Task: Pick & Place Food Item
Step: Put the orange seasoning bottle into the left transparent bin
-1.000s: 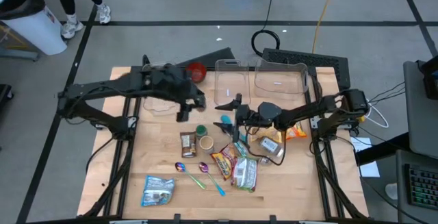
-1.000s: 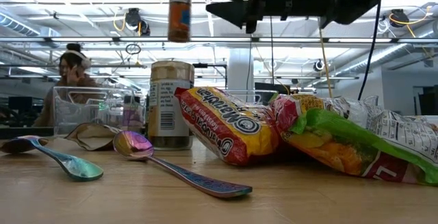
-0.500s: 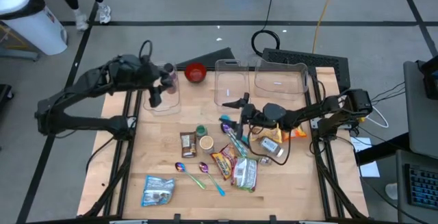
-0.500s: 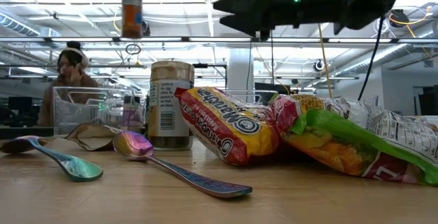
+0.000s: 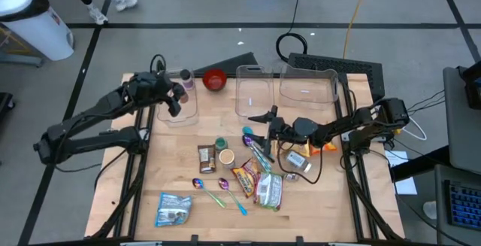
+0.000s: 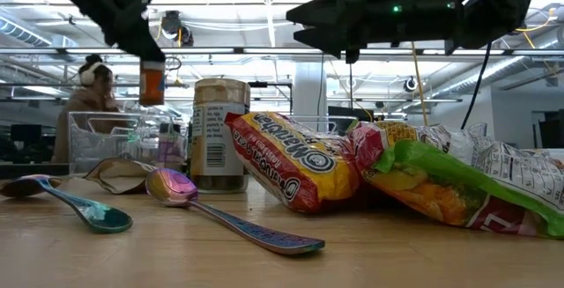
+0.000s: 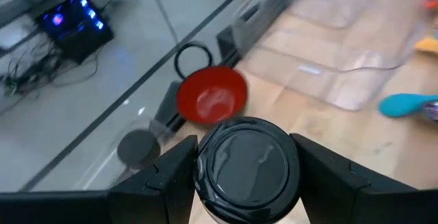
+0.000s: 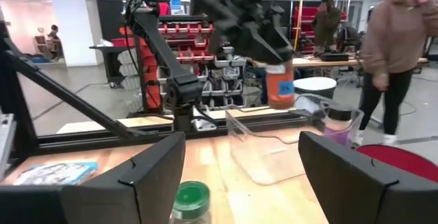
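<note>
- The left claw [image 5: 174,99] has swung from mid-bench to the far-left clear bin [image 5: 180,104] — fingers clamped on a small orange spice jar [image 6: 152,82], now lowered over it, so release looks near.
- The right claw [image 5: 270,119] hovers wide open and empty above the food packets [image 5: 259,182].
- Only the low view shows the jar's height — hanging clear above the bench [image 5: 180,163].

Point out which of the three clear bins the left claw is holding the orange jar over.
The leftmost clear bin, beside the red bowl. The left claw holds the orange jar over it; the other two bins lie further right.
</note>
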`<state>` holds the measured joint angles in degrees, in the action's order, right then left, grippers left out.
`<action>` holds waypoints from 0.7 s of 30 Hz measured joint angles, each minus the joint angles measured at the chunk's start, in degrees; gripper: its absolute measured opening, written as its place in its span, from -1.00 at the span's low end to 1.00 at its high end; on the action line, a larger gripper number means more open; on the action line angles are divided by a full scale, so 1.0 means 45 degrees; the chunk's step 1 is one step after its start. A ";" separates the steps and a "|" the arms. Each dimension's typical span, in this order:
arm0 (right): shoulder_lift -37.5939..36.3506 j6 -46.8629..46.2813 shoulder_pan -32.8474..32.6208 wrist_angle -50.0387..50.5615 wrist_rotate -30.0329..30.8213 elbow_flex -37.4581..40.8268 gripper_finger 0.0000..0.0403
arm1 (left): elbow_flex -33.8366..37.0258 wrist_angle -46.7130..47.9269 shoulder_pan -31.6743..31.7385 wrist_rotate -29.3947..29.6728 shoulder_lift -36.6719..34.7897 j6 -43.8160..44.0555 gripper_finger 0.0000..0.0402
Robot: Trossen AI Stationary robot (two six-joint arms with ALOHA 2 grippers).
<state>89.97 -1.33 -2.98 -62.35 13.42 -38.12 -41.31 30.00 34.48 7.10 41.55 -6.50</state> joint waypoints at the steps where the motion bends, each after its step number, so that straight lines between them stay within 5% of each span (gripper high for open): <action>1: -0.0005 -0.0030 -0.0049 -0.0005 -0.0001 0.0053 0.38 | 0.0195 -0.0286 0.0204 -0.0002 0.0002 0.0153 0.05; 11: 0.0000 -0.0552 -0.0085 0.0009 0.0059 0.0784 0.35 | 0.0968 -0.0960 0.2272 0.1597 0.0012 0.1784 0.05; 21: 0.0000 -0.0521 -0.0079 -0.0038 0.0085 0.0900 0.34 | 0.1428 -0.2732 0.3499 0.1719 0.1428 0.2759 0.05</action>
<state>89.97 -3.67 -3.33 -62.52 13.80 -34.07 -34.89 17.71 50.22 14.84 47.98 5.92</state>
